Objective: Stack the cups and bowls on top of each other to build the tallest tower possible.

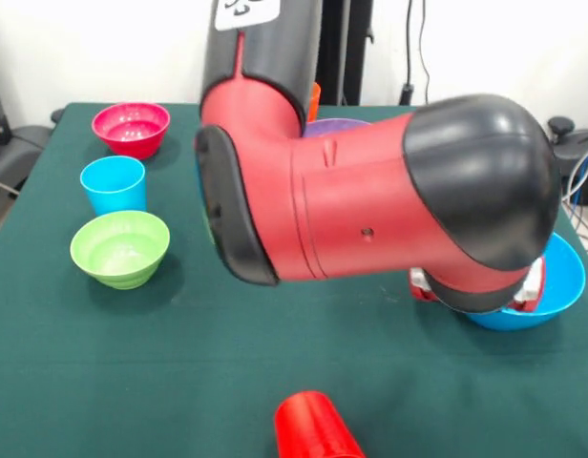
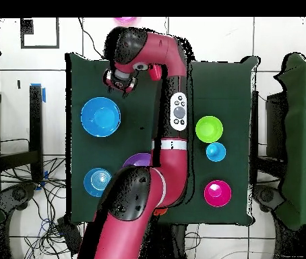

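My gripper point(image 2: 120, 81) hangs near the table edge far from my base, just beside a large blue bowl point(image 2: 100, 116) point(image 1: 552, 286); in the front view my arm hides almost all of it. A red cup point(image 1: 313, 427) lies on its side at that edge. A pink bowl point(image 1: 132, 127), a light blue cup point(image 1: 114, 184) and a lime green bowl point(image 1: 120, 248) stand apart in a row. A purple bowl point(image 2: 139, 160) is mostly under my arm. A second blue bowl point(image 2: 98, 182) stands near my base. An orange sliver point(image 1: 315, 100) shows behind the arm. No tower shows.
My red and black arm point(image 1: 370, 210) stretches across the middle of the green table point(image 1: 179, 382) and hides much of it. Cables and dark chairs stand around the table's sides.
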{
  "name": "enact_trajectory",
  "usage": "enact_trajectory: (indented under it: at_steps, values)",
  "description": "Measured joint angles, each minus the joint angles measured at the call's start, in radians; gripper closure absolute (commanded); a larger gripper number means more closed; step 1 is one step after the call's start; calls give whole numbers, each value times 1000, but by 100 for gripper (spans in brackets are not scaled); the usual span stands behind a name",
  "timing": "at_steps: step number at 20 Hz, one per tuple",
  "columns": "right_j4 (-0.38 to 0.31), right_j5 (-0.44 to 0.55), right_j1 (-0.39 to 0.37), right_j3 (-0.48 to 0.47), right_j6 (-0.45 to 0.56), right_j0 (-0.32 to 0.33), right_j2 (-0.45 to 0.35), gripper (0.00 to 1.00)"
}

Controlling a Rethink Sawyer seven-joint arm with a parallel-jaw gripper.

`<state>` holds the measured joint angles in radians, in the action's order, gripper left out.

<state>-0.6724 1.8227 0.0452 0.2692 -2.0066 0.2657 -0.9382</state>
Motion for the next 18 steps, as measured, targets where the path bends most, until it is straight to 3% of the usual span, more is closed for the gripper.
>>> enact_trajectory:
  at_steps: [16,17,18]
  values:
    - [23,-8,46,7,-32,-41,-1,0]
    - [25,-8,46,8,-32,-41,2,100]
    - [25,-10,46,8,-32,-41,4,100]
